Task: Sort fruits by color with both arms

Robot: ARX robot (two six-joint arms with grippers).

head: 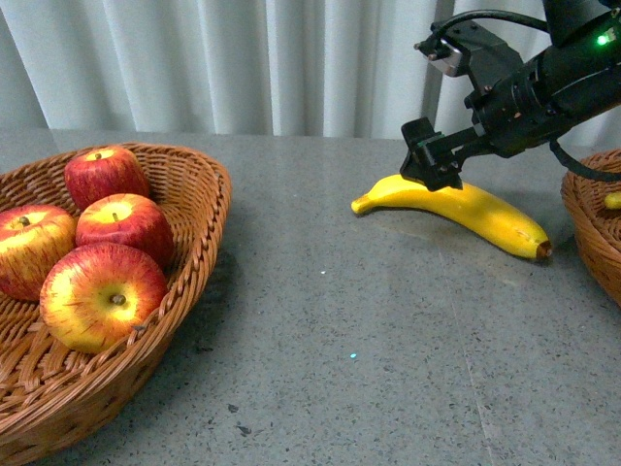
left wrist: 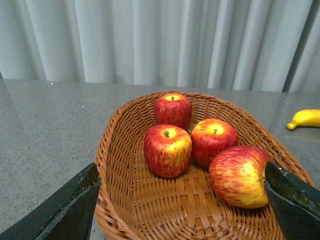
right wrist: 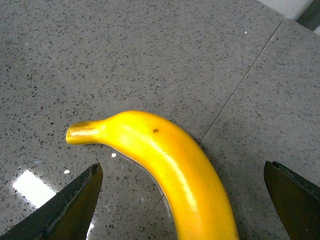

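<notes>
Apples [head: 124, 225] fill the wicker basket [head: 209, 194] facing the wide-open left pincer [left wrist: 181, 170]; right pincer [right wrist: 182, 167] gapes empty over the banana [head: 466, 209].

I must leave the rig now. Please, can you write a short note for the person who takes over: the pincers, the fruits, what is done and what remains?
Left pincer: open, empty, facing the left basket.
Right pincer: open, over the stem end of the banana, which lies on the table; not closed on it.
Done: four apples lie in the left basket.
Left: grasp the banana and, probably, carry it to the right basket, where something yellow shows.
</notes>
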